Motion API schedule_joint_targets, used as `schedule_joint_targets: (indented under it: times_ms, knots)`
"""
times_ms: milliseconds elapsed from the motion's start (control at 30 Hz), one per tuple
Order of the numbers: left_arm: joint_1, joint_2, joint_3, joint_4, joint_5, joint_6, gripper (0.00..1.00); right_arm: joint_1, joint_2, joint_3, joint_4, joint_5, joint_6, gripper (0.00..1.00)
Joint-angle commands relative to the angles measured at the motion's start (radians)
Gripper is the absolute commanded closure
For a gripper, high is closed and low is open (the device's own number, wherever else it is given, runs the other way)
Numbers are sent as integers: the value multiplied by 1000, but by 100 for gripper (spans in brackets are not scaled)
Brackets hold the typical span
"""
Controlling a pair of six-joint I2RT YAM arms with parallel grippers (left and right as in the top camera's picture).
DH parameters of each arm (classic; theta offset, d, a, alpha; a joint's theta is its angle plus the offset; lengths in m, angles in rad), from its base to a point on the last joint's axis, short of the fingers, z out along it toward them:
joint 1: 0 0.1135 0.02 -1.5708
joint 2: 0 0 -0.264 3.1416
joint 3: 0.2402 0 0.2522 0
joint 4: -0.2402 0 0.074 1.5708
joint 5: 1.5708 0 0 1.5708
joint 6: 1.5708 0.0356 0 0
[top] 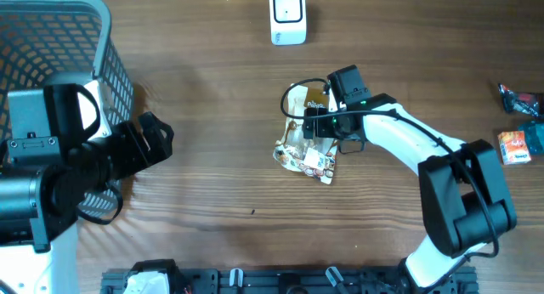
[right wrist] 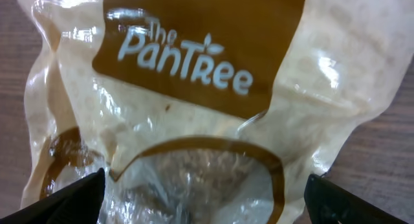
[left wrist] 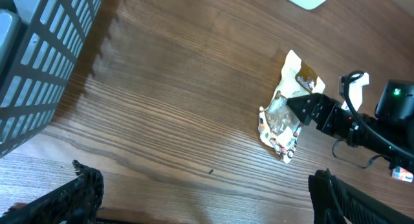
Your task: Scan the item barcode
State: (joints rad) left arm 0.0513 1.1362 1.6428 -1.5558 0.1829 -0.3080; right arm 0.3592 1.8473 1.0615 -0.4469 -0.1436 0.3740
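Note:
The item, a crinkled clear-and-brown snack pouch printed "The PanTree", lies flat on the wooden table near the middle. My right gripper hovers directly over it, open. In the right wrist view the pouch fills the frame, with the gripper spread wide and its fingertips at the pouch's sides. No barcode shows on the upturned face. A white scanner stands at the far edge. My left gripper is open and empty over bare wood at the left. From there I see the pouch far to the right.
A grey plastic basket stands at the far left, beside the left arm. Two or three small packets lie at the right edge, one of them orange. Bare wood lies between the basket and the pouch.

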Motion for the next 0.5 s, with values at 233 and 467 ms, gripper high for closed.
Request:
schedule_joint_targets:
  times_ms: [233,467]
  knots:
    - [-5,3,9,2,-2,13,0,-3,114,-5,19,76,96,95]
    - [-5,3,9,2,-2,13,0,-13,-25,117,-28,45,-26,95]
